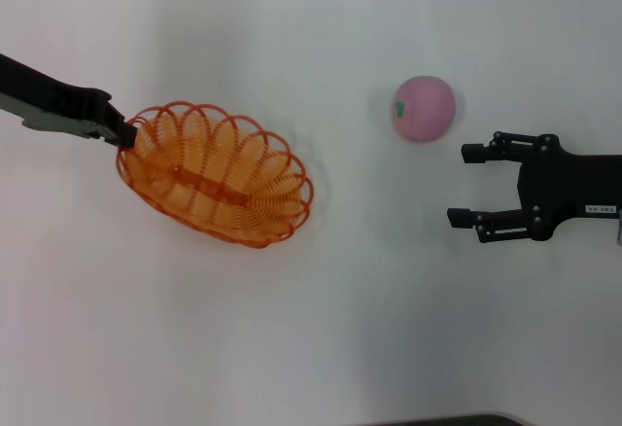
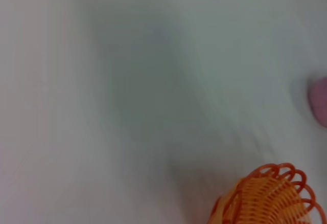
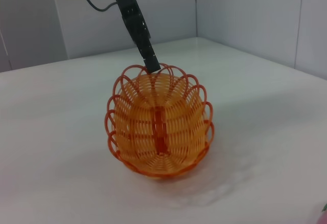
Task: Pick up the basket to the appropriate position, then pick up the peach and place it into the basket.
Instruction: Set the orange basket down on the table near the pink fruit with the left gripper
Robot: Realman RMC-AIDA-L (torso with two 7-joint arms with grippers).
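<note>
So the left gripper is clamped on the looped rim at the end of the basket nearest the robot's left side, and from the right wrist camera you can see that end tipped up, with the far end resting on the white counter. You can see right into it, with the solid orange strip along the bottom in view. The peach is sitting on the counter well off to the right of the basket, green mark facing the basket side. The right gripper is just beside the peach, a bit nearer the robot, fingers spread wide, holding nothing and not touching it.
</note>
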